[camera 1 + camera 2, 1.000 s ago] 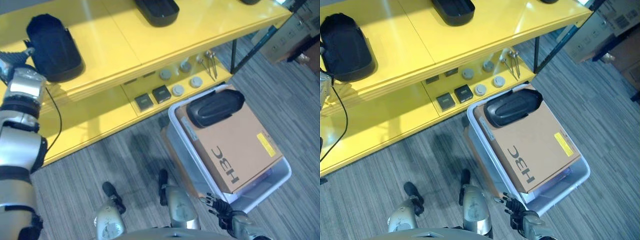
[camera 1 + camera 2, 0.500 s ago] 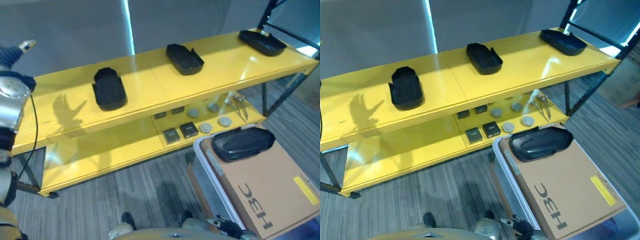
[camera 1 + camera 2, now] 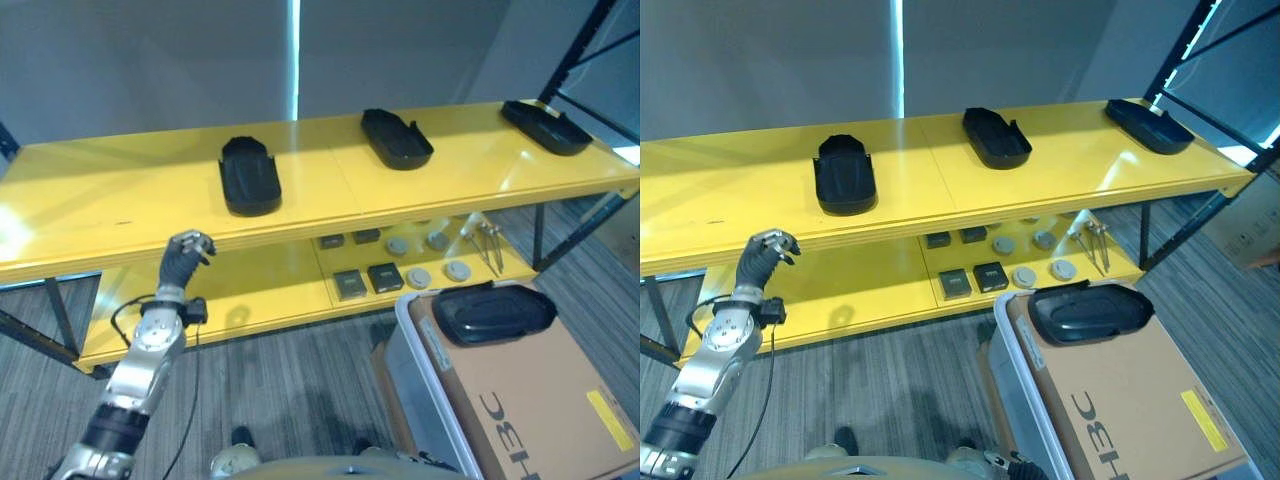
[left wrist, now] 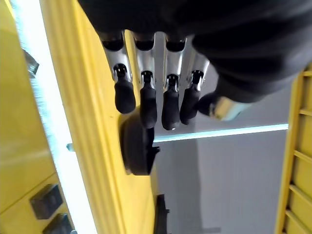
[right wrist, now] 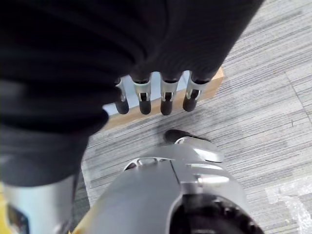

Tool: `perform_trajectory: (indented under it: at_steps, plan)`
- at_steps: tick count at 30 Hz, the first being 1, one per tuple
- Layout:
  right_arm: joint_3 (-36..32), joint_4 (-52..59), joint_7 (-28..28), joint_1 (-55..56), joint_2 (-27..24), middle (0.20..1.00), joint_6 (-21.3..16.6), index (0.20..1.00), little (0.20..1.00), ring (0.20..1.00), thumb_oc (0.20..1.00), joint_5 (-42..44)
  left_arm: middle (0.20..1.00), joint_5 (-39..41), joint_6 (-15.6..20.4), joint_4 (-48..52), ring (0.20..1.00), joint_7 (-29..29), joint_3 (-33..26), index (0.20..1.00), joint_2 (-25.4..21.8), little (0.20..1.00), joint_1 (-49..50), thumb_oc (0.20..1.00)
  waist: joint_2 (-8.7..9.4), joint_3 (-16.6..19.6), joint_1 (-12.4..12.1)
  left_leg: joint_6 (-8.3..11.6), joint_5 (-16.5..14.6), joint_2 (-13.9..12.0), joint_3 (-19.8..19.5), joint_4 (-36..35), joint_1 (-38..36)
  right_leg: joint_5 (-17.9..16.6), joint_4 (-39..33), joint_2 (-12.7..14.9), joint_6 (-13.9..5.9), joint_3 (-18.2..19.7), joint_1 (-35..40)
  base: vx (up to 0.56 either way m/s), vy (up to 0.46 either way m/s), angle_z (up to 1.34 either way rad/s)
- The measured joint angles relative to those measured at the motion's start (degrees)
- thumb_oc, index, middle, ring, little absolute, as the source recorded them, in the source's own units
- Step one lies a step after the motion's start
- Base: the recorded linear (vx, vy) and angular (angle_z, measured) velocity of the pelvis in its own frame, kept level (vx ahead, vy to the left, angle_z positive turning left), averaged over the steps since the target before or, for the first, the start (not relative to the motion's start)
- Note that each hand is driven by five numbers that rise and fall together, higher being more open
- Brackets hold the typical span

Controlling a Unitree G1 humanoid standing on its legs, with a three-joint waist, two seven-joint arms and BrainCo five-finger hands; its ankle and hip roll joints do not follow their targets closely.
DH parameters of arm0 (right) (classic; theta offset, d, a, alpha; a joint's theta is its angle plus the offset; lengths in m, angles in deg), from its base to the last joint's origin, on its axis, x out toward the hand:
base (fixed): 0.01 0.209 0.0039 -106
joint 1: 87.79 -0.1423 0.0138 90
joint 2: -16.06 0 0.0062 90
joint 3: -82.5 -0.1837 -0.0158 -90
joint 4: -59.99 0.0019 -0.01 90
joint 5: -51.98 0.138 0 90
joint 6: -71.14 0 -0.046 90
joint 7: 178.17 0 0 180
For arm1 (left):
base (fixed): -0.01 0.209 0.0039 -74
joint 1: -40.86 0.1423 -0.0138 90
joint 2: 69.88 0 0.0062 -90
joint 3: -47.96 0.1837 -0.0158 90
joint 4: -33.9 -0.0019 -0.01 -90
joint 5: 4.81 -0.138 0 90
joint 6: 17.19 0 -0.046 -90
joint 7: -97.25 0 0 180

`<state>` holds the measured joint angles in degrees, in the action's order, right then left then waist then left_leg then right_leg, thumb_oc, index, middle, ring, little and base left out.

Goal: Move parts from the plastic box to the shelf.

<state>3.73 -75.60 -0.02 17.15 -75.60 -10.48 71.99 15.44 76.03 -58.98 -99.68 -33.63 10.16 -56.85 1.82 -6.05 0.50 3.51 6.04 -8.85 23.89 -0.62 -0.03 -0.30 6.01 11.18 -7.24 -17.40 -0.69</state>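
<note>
Part in box: a black, oblong moulded part [image 3: 492, 312] lies on top of a brown cardboard box [image 3: 540, 400], at its far end, nearest the shelf.
Plastic box: a clear plastic box [image 3: 410, 345] stands on the floor at the robot's right, just in front of the shelf's right half; the cardboard box sits in its top.
Parts on shelf: three more black parts rest on the top board, well apart from each other: one left of centre [image 3: 248, 175], one at centre [image 3: 396, 138], one at the far right end [image 3: 546, 125].
Shelf: a yellow shelf [image 3: 110, 205] with two boards on dark metal legs runs across the scene, before a grey wall.
Lower board: small things lie on the right half: dark square blocks [image 3: 367, 281], grey round discs [image 3: 437, 270] and a pair of thin metal tools [image 3: 490, 246].
Left hand: the left hand [image 3: 184, 258] is raised in front of the top board's front edge, left of the leftmost part, touching nothing. Its fingers [image 4: 147, 104] are bent and close together with the thumb tucked near them, and they hold nothing.
Right hand: the right hand [image 5: 155, 95] hangs low over the floor, fingers loosely straight, holding nothing; the edge of the cardboard shows just past the fingertips.
Floor: grey striped carpet [image 3: 290, 390].
</note>
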Motion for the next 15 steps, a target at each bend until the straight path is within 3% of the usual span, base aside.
perform_trajectory:
  at_steps: [2,5,11,15]
  plan:
    - [0.2,-0.3,0.0,-0.2,-0.1,1.000,-0.4,1.000,1.000,1.000,1.000,0.0,0.200,0.9,1.8,-2.9,0.200,-1.7,0.8,0.200,0.0,0.200,-2.9,0.200,0.00,0.0,0.4,0.01,0.0,-0.4,0.9,0.1,0.0,-0.1,0.0,-0.4,0.06,1.1,-0.6,0.00,-0.064,-0.24]
    - [0.6,-0.4,-0.4,-0.8,-0.7,1.000,-0.8,1.000,1.000,1.000,1.000,-0.1,0.200,1.0,3.5,-9.9,0.200,-4.9,1.0,0.200,0.0,0.200,-8.3,0.200,0.24,-0.2,2.9,0.20,0.2,-1.0,1.7,0.5,0.5,-0.5,-0.1,-0.8,0.04,1.6,-1.5,-0.02,-0.052,-0.18]
    - [1.8,-4.2,-1.3,-0.9,-1.4,1.000,-0.9,1.000,1.000,1.000,1.000,-0.2,0.200,1.0,4.2,-20.6,0.200,-8.2,2.1,0.200,-0.2,0.200,-17.9,0.200,1.23,-2.3,6.1,0.54,0.6,-2.2,3.2,1.8,1.4,-1.8,-1.2,-2.1,0.35,2.7,-2.5,-0.03,-0.052,-0.15]
    - [2.0,-4.5,-1.9,-1.2,-1.5,1.000,-1.5,1.000,1.000,1.000,1.000,-0.2,0.200,1.1,4.4,-25.5,0.200,-9.2,3.0,0.200,-0.2,0.200,-21.3,0.200,1.31,-3.2,6.6,0.78,0.4,-2.9,4.2,2.5,2.1,-2.3,-1.6,-2.8,0.77,3.7,-3.4,-0.05,-0.015,-0.16]
